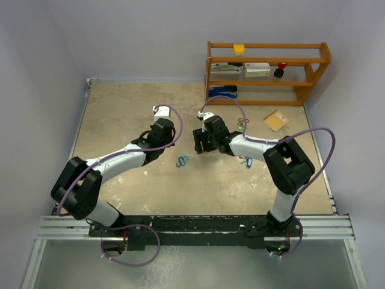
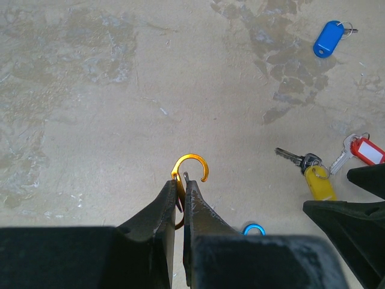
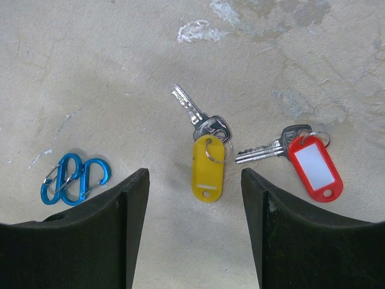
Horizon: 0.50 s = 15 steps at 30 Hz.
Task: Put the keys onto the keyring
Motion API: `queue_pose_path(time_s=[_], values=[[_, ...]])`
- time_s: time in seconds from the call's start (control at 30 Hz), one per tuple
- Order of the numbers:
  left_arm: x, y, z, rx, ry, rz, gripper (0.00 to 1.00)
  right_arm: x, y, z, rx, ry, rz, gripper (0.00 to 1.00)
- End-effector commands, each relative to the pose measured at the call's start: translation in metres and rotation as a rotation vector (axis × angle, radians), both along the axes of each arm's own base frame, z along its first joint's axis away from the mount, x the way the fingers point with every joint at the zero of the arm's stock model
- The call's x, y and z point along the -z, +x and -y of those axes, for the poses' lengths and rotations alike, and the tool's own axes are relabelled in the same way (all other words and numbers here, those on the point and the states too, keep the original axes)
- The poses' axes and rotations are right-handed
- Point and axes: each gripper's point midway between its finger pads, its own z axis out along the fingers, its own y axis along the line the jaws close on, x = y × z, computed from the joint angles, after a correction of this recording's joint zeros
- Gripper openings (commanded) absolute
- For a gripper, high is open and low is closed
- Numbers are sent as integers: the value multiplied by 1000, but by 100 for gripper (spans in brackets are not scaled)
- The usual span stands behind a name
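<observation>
Yellow plastic marked the nearest target: the yellow-tagged key (image 3: 207, 165) lay flat on the surface (image 3: 108, 72), directly below the gap of the right gripper (image 3: 194, 176), whose jaws stood wide with nothing between them. The key's long axis ran away from that gripper, tag end nearer and blade pointing off and slightly left, so the jaws would apparently close across its narrow width. The red-tagged key (image 3: 316, 165) lay just beside it to the right, outside the gap, and a blue S-shaped clip sat off to the left. The left gripper (image 2: 180, 179) was pinched tight on an orange clip (image 2: 191, 167), probably the keyring, its open hook facing the keys. The right arm was clearly the nearer one. A blue-tagged key (image 2: 329, 39) lay well apart.
</observation>
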Motion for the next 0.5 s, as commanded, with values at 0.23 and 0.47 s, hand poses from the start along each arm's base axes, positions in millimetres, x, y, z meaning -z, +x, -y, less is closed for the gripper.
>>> queue_pose_path(time_s=[0.23,0.47], values=[[-16,4,-1,-21,-22,53,0,1,15,-11,-31,-8,26,65],[-17,5,-2,-24,-19,55,0,6,8,-18,-65,20,-5,65]])
